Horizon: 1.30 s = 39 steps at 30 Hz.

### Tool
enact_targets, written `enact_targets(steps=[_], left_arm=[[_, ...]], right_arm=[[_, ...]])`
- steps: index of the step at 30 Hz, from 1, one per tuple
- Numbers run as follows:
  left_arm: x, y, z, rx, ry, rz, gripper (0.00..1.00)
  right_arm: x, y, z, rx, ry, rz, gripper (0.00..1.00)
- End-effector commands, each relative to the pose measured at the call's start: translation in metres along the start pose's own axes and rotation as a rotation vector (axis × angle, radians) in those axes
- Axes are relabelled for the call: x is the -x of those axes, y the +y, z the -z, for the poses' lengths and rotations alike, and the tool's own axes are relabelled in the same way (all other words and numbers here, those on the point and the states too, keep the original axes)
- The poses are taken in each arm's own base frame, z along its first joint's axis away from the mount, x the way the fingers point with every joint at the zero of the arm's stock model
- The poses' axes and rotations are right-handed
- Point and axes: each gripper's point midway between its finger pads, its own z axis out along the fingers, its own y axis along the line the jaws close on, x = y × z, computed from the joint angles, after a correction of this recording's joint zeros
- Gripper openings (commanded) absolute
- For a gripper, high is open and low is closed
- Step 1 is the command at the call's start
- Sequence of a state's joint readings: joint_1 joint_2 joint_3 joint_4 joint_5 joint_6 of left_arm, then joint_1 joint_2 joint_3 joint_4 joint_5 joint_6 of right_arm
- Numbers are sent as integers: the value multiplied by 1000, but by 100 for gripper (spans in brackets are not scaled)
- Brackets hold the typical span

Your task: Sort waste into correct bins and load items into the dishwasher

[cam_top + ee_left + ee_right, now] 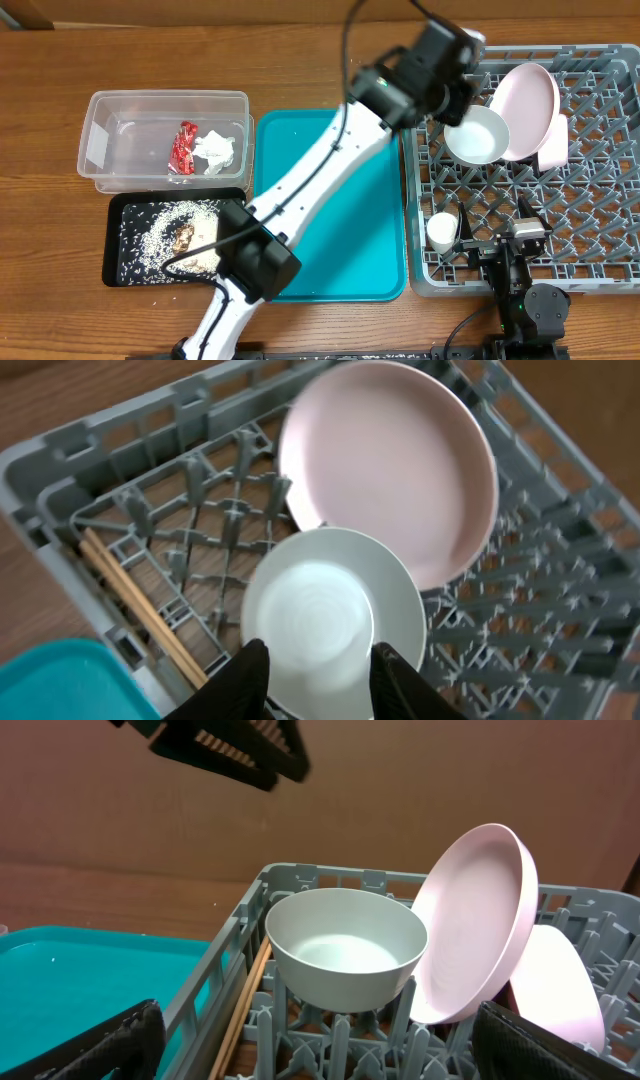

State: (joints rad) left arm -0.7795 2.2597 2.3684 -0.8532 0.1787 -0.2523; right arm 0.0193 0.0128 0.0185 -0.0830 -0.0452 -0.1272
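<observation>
The white bowl [477, 135] rests upright on the pegs of the grey dish rack [600, 215], next to the leaning pale pink plate [530, 95] and the pink bowl [555, 140]. My left gripper [452, 80] hovers open above and to the left of the white bowl [320, 610], not touching it. My right gripper [320, 1040] is open and empty at the rack's front. It faces the white bowl [345, 945] and the plate [475, 920]. The chopsticks [140, 605] lie along the rack's left wall. The small white cup [441, 231] stands at the rack's front left.
The clear tub [100, 130] holds the red wrapper [184, 147] and white tissue [215, 150]. The black tray [115, 240] holds rice grains and brown scraps [183, 238]. The teal tray [330, 200] lies between the bins and the rack, under my left arm.
</observation>
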Motion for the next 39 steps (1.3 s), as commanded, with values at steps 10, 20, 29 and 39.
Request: enact_targets(steps=[10,20,29,39], left_arm=[[-17,-28,-13,-61,25,-420,42],[-62,-49,-45,-155,124,-602,47],[-91,-66,-64,-181,182,-702,50],[-113,-50,-91,-144,244,-691,41]], right_arm=[[-2,-2,0,-8,-3,-8,100],[-2,-2,0,-8,-3,-7,100],[-2,-2,0,-8,-3,-8,100],[-2,-2,0,-8,-3,-7,100]])
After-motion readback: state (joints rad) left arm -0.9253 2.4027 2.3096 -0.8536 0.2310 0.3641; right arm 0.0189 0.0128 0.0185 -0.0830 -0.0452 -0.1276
